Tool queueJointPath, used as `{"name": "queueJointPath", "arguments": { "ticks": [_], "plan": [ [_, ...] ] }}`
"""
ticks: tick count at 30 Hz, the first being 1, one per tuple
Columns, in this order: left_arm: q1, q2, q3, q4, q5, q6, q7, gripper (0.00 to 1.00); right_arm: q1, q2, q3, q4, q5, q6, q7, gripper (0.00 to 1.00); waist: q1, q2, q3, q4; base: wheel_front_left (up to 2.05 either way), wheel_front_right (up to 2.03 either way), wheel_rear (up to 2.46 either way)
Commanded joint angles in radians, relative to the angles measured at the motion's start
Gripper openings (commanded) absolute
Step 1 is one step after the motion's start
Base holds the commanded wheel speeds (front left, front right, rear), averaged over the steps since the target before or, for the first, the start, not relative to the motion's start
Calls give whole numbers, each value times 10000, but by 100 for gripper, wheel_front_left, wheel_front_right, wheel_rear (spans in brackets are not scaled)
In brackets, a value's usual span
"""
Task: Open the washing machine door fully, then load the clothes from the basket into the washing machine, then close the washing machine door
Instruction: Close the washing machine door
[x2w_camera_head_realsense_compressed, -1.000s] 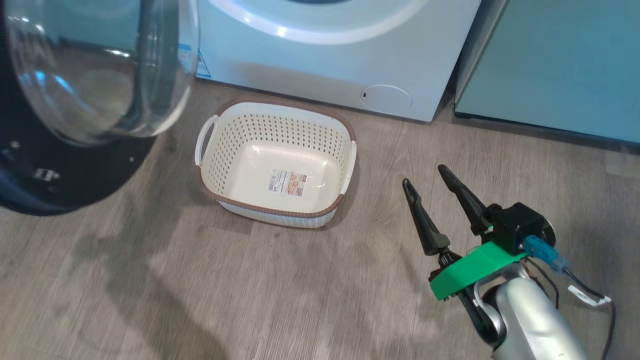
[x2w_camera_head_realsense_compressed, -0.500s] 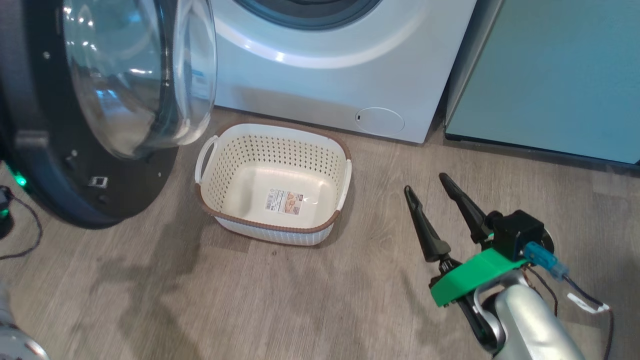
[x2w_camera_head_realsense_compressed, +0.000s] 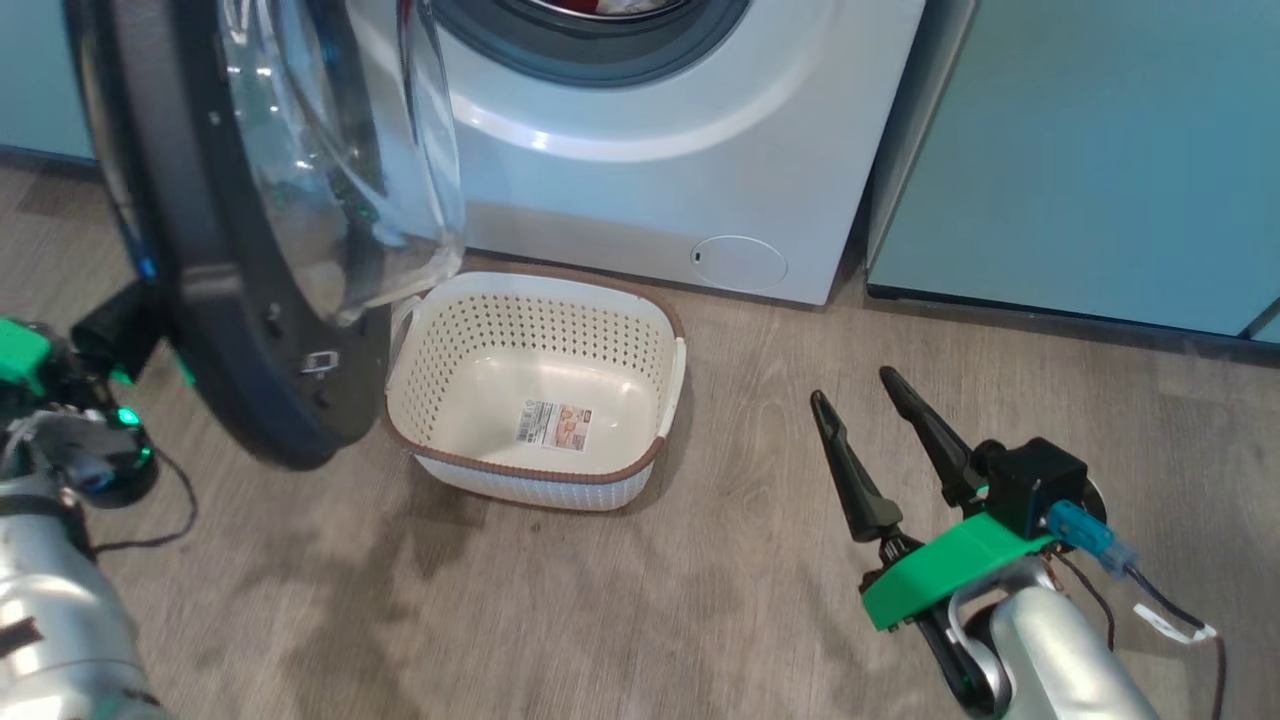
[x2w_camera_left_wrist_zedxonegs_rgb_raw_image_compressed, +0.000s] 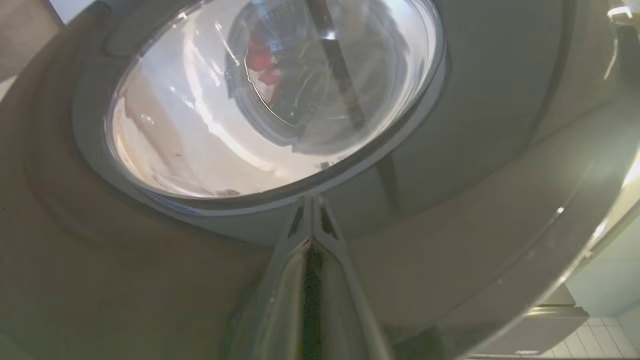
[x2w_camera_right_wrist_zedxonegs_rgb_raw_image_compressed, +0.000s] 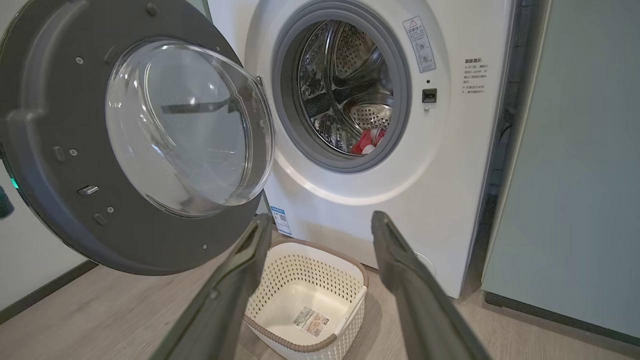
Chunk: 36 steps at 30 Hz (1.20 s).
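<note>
A: Where are the clothes (x2w_camera_right_wrist_zedxonegs_rgb_raw_image_compressed: 364, 144) now?

B: In the drum (x2w_camera_right_wrist_zedxonegs_rgb_raw_image_compressed: 345, 75), a red heap with a scrap of white, low behind the grey gasket (x2w_camera_right_wrist_zedxonegs_rgb_raw_image_compressed: 403, 100). The basket (x2w_camera_head_realsense_compressed: 530, 476) stands empty on the floor (x2w_camera_head_realsense_compressed: 600, 620) just in front of the washing machine (x2w_camera_head_realsense_compressed: 650, 190), with only the sticker (x2w_camera_head_realsense_compressed: 553, 425) on its bottom.

A: So loading looks done. What about the washing machine door (x2w_camera_right_wrist_zedxonegs_rgb_raw_image_compressed: 50, 200)?

B: It is swung out on its left-hand hinge, with the glass bowl (x2w_camera_right_wrist_zedxonegs_rgb_raw_image_compressed: 190, 130) facing the opening. It is far from latched, so I'd say closing it is the step in hand.

A: Why is the left gripper (x2w_camera_left_wrist_zedxonegs_rgb_raw_image_compressed: 311, 200) behind it?

B: Its two fingers are pressed together into one blunt point, with nothing held. They aim at the door's glossy black outer face, just under the glass. My guess is that it is there to push, since closed fingers make a firmer point than spread ones. I can't tell whether the tip actually touches the rim.

A: And the right gripper (x2w_camera_head_realsense_compressed: 853, 385)?

B: Its jaws are spread wide and empty. It hangs low over the floor, well to the right of the basket and short of the teal cabinet (x2w_camera_head_realsense_compressed: 1080, 150). I take that as parked clear of the door's swing.

A: Any worry?

B: The glossy face could let the point slide. The door's lower rim also hangs near the basket's left side, though from the right wrist it looks higher than the basket.
</note>
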Motion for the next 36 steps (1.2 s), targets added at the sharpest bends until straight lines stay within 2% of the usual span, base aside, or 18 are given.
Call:
{"name": "queueJointPath", "arguments": {
  "ticks": [1, 9, 16, 20, 25, 36],
  "plan": [
    [-29, 117, -16, -488, -167, -90, 203, 0, -147, 114, 182, -297, 65, -2, -124, 100, 0, 0, -34, -52, 0, 0, 0],
    [532, -714, -212, -1079, -502, -89, 410, 0, -94, 115, 222, -307, 112, -2, -132, 100, 0, 0, -96, -322, 0, 0, 0],
    [834, -957, -529, -1171, -1156, -22, 315, 0, -40, 115, 242, -314, 89, -2, -136, 100, 0, 0, -83, -575, 0, 0, 0],
    [919, -968, -1409, -537, -2470, -47, -12, 0, -49, 115, 306, -328, 65, -2, -136, 100, 0, 0, 7, -789, 0, 0, 0],
    [858, -971, -2547, -111, -4164, -82, -1139, 0, -112, 116, 368, -364, -22, -2, -87, 100, 0, 0, 156, -1074, 0, 0, 0],
    [1351, -972, -5488, -1501, -6560, -88, -3678, 0, -227, 116, 381, -510, -130, -2, 15, 100, 0, 0, 662, -1921, 0, 0, 0]
  ]
}}
